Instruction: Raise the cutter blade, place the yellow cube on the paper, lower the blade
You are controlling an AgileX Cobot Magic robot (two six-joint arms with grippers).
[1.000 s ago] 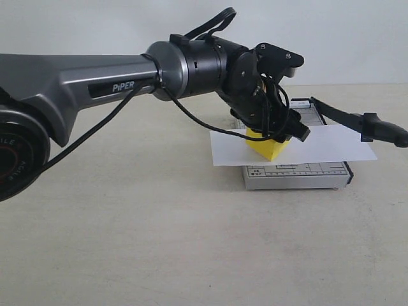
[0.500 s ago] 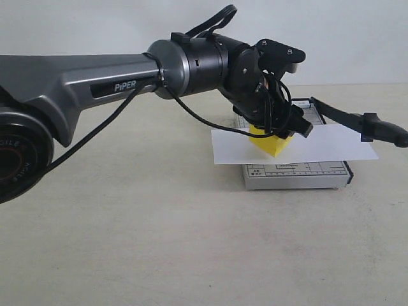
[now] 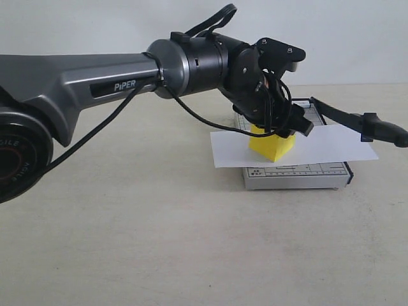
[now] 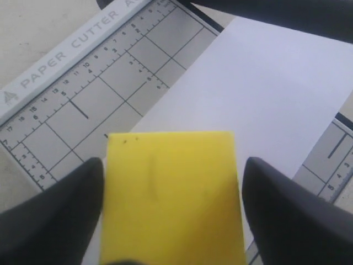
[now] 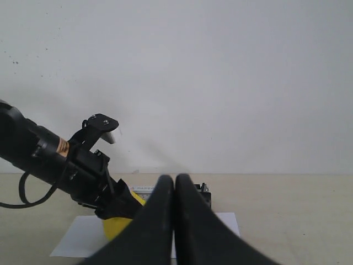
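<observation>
Left wrist view shows the yellow cube [image 4: 171, 193] resting on the paper [image 4: 265, 94] across the grey paper trimmer [image 4: 83, 94], the released left pincer [image 4: 172, 171] closely flanking it, so a skewed retreat could drag cube and paper askew under the raised cutter blade [image 3: 357, 119]; right pincer [image 5: 174, 190] clenched, empty.

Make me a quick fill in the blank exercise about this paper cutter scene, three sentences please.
The solid cube resting on the white paper strip is ____. The strip lies across a gridded paper trimmer base coloured ____. The right gripper, black fingers together, is ____. Missing words: yellow; grey; shut.
</observation>
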